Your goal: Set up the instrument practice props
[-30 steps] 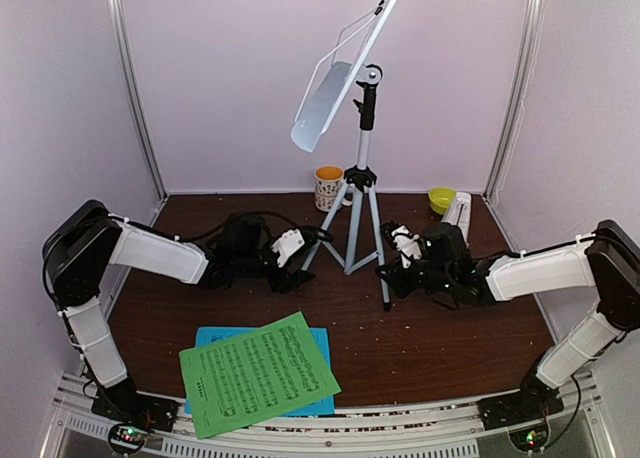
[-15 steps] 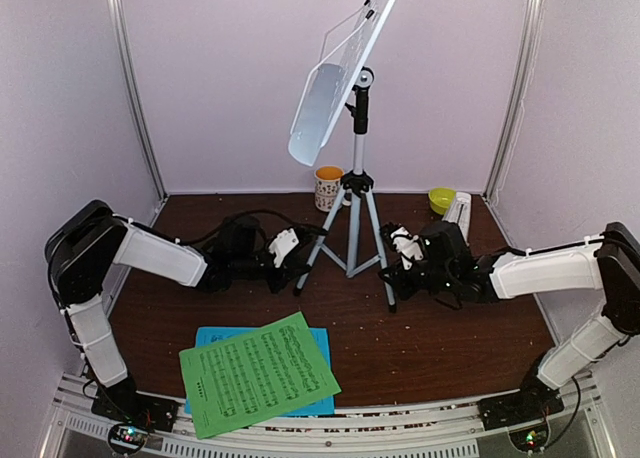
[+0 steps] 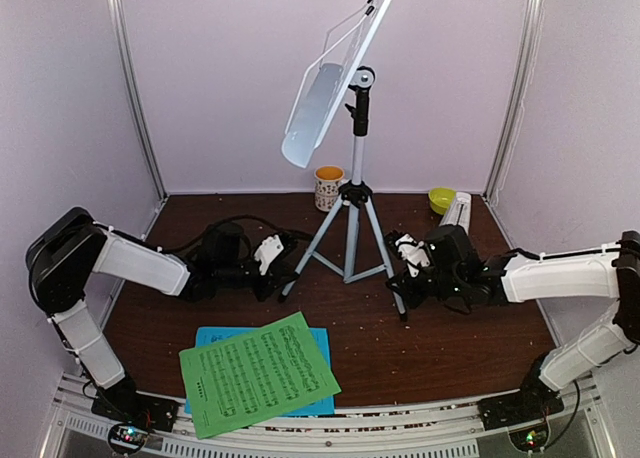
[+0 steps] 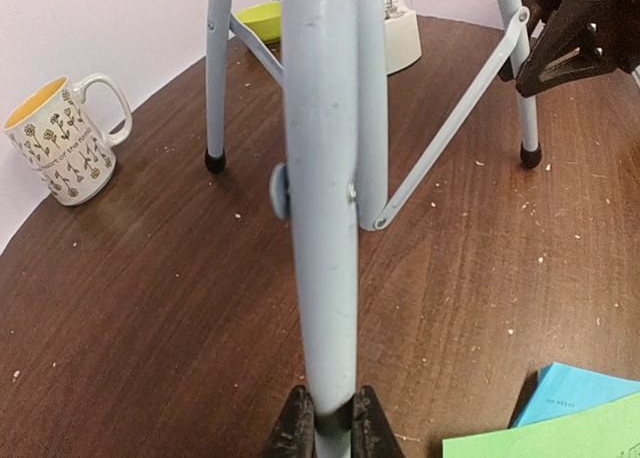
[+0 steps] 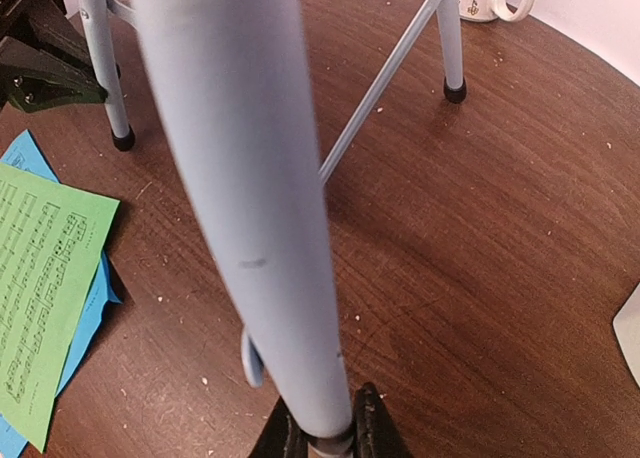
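Note:
The music stand's white perforated desk [image 3: 325, 93] tilts high over the silver tripod [image 3: 352, 228], whose feet rest on the table. My left gripper [image 3: 281, 271] [image 4: 333, 418] is shut on the lower end of the tripod's left leg [image 4: 322, 178]. My right gripper [image 3: 404, 286] [image 5: 330, 433] is shut on the right leg [image 5: 240, 178] near its foot. The green music sheet [image 3: 258, 373] lies over the blue music sheet [image 3: 215, 335] at the front left. The white metronome [image 3: 457, 211] sits at the back right corner.
A patterned mug [image 3: 328, 188] with an orange inside stands by the back wall, just behind the tripod's rear leg. A lime-green bowl [image 3: 441, 198] sits beside the metronome. White walls enclose the brown table [image 3: 450, 348] on three sides.
My left gripper has shut on the left leg. Both arms have drawn apart and toward the front, spreading the tripod's legs wider. The desk has shifted slightly left.

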Motion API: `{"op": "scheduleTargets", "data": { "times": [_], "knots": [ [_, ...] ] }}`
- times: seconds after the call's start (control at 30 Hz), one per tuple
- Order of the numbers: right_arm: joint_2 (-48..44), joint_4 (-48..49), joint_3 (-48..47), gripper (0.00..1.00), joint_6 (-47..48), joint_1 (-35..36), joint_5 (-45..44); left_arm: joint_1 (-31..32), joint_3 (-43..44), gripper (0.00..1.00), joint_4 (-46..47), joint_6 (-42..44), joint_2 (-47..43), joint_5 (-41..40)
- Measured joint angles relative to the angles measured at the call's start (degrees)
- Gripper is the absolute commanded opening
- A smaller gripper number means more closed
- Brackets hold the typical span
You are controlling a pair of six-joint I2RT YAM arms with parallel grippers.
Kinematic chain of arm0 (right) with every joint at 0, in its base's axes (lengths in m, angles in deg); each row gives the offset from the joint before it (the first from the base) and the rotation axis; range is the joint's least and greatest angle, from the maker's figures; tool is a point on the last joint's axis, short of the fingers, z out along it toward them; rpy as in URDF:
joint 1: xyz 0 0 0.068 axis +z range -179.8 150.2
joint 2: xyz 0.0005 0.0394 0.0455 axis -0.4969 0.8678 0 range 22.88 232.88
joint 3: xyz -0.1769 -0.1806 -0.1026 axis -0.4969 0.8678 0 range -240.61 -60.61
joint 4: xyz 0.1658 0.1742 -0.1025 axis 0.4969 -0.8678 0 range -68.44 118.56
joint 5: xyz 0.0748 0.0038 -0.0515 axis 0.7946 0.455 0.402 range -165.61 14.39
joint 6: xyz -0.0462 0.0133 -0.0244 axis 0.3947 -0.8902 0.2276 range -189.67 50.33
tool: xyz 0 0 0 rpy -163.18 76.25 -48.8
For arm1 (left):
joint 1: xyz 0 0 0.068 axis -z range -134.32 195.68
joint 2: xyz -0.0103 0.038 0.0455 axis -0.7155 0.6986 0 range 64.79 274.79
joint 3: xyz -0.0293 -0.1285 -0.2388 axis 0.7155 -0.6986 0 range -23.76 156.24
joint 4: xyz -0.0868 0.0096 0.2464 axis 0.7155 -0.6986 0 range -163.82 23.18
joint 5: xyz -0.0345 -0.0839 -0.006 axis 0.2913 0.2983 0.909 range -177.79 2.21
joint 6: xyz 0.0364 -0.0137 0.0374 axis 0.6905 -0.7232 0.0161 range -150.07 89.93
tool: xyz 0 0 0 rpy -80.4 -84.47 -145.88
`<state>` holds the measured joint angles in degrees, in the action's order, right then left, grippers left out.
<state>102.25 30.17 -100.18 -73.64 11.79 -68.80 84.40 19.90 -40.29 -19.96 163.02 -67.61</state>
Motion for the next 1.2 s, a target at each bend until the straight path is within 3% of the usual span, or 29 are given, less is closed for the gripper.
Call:
{"op": "scheduleTargets", "data": {
  "times": [0.37,0.83,1.2],
  "knots": [
    [-0.96,-0.46,1.11,0.00,-0.42,0.63,0.09,-0.74,-5.01,0.00,2.64,-1.75,-3.56,-0.37],
    [13.62,-5.33,-17.49,0.00,6.47,0.17,-1.92,-3.04,-9.11,0.00,2.84,-5.35,-7.80,-6.38],
    [21.05,-3.19,-27.06,0.00,11.30,-3.91,-4.85,5.64,-6.43,0.00,2.12,-7.06,-7.06,-14.95]
  ]
}}
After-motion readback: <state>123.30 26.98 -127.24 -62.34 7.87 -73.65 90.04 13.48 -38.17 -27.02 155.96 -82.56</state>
